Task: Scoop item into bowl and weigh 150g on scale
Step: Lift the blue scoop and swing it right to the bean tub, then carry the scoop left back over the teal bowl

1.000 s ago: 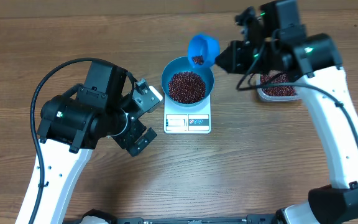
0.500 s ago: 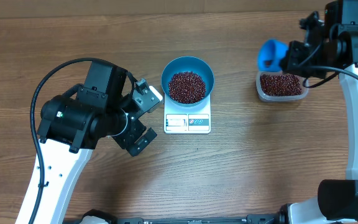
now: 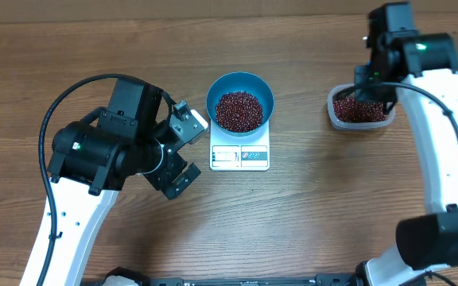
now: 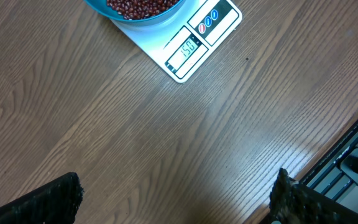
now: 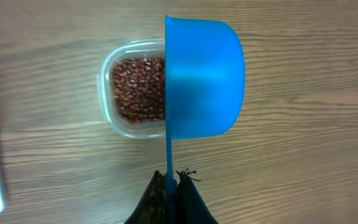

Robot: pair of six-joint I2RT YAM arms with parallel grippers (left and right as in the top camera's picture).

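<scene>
Right gripper (image 5: 169,186) is pressed tight on the thin handle (image 5: 168,158) of the blue measuring scoop (image 5: 204,78), pinching it edge-on between the dark fingers. In the wrist view the scoop is rolled onto its side. The handle runs straight away from the fingers, the rim shows as one straight line, and the cup bulges off to the right. It hangs above the clear tub (image 5: 107,68) and hides the tub's right half; whether it touches the tub's beans, I can't tell.

Over on the other side, left gripper (image 3: 188,149) is spread wide and grips nothing. It hovers over bare table (image 3: 308,206) just left of the scale (image 3: 240,155). Its two fingertips sit at the bottom corners of its own wrist view, with only wood grain between them.

The beans (image 3: 239,110) lie in a round heap in the bright blue bowl (image 3: 213,91), which sits squarely on the white scale. The display (image 4: 188,46) pokes out from under the bowl on the side facing the robot and reads 150.

There's open wood between scale and tub, well apart from each other. A broad clear stretch lies in front of both. The tub sits near the table's far right, under the right arm.
</scene>
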